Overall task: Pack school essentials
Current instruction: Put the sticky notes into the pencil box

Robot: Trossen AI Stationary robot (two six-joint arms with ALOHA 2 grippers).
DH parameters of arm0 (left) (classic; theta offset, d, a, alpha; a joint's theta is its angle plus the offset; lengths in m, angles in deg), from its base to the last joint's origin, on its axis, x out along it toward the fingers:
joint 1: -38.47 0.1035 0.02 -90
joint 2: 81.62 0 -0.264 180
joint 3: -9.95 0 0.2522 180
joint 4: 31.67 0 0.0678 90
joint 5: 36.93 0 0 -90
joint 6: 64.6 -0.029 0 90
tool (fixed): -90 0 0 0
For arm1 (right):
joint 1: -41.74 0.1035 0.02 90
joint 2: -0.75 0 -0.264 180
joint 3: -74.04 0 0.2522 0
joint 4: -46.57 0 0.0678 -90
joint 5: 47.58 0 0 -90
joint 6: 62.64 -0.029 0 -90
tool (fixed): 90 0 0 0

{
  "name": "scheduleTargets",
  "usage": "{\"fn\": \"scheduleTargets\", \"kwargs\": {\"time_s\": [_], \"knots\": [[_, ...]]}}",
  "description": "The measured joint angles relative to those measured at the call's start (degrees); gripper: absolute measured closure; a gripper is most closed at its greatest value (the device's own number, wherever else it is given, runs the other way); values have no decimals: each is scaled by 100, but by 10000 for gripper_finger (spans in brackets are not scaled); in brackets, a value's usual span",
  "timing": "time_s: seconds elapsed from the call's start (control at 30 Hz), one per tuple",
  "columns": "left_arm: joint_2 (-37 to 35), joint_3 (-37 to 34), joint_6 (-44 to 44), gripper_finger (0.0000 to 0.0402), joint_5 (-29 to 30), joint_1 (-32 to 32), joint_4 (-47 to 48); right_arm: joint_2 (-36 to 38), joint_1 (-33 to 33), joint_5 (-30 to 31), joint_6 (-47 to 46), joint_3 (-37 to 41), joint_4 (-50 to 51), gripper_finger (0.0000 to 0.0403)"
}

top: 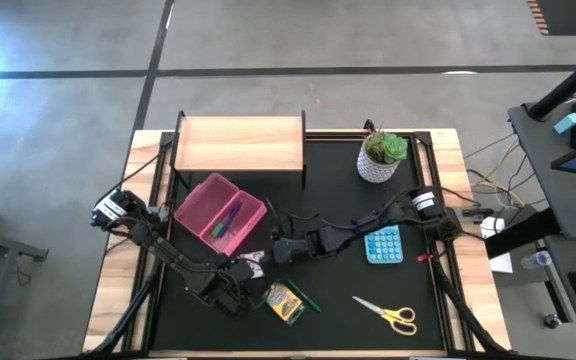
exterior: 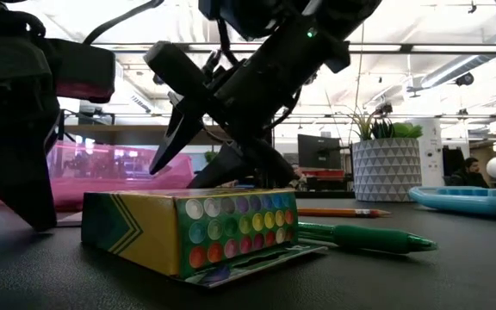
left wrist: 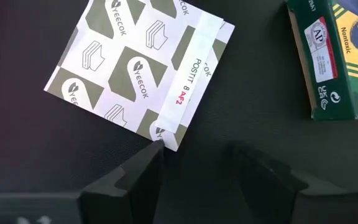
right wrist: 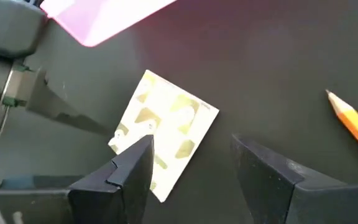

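Observation:
The small white patterned square (top: 253, 262) lies flat on the black mat between both grippers. My left gripper (left wrist: 194, 155) is open, one fingertip at the square's (left wrist: 138, 68) near corner. My right gripper (right wrist: 191, 158) is open and low over the square (right wrist: 166, 130), one finger in front of its edge. The yellow-green crayon box (top: 286, 302) lies flat beside a green pen (exterior: 360, 234). An orange pencil (right wrist: 353, 121) lies close to the right gripper. Yellow-handled scissors (top: 388, 313) lie near the table's near right corner. My left gripper has one fingertip (left wrist: 151, 158) right at the square's corner (left wrist: 166, 142); whether it touches, I cannot tell. My right gripper comes slanting down from the table's right, with one finger (right wrist: 132, 168) covering the square's edge (right wrist: 160, 180); whether it touches, I cannot tell.
A pink bin (top: 218, 215) holding pencils stands just behind the grippers. A wooden shelf (top: 238, 145) sits at the far edge, a potted plant (top: 381, 155) at the far right. A light blue calculator (top: 383, 243) lies on the right of the mat.

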Motion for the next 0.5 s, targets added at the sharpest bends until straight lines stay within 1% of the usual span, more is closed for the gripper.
{"fn": "scheduleTargets", "kwargs": {"time_s": [0.1,0.4,0.5], "knots": [[0,-2,-77,218,8,2,-30,-3,-94,-188,4,0,0,200],[7,-11,-556,218,45,106,-326,-352,-118,-214,-121,-2,-140,200],[11,-11,-590,218,65,144,-408,-374,-118,-210,-69,-9,-208,200]]}}
